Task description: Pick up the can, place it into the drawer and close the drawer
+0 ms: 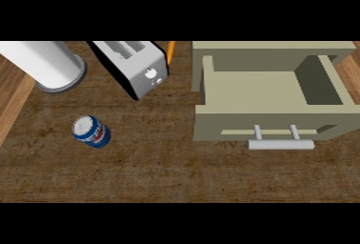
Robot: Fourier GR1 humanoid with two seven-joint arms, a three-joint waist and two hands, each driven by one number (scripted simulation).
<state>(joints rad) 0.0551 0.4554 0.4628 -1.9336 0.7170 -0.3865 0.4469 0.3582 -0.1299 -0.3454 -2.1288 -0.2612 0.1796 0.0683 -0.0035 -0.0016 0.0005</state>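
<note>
One can (91, 132) upright on counter (175, 167); drawer (271, 90) open; hand state unknowable, neither visible.

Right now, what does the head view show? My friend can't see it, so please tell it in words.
A blue and white can stands on a brown wooden counter, left of an open beige drawer with a grey handle. Behind the can are a silver toaster and a white paper towel roll. No hands show.

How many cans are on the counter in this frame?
1. The blue and white can stands at the left of the counter, in front of the paper towel roll and well apart from the open drawer. None seems hidden.
</note>
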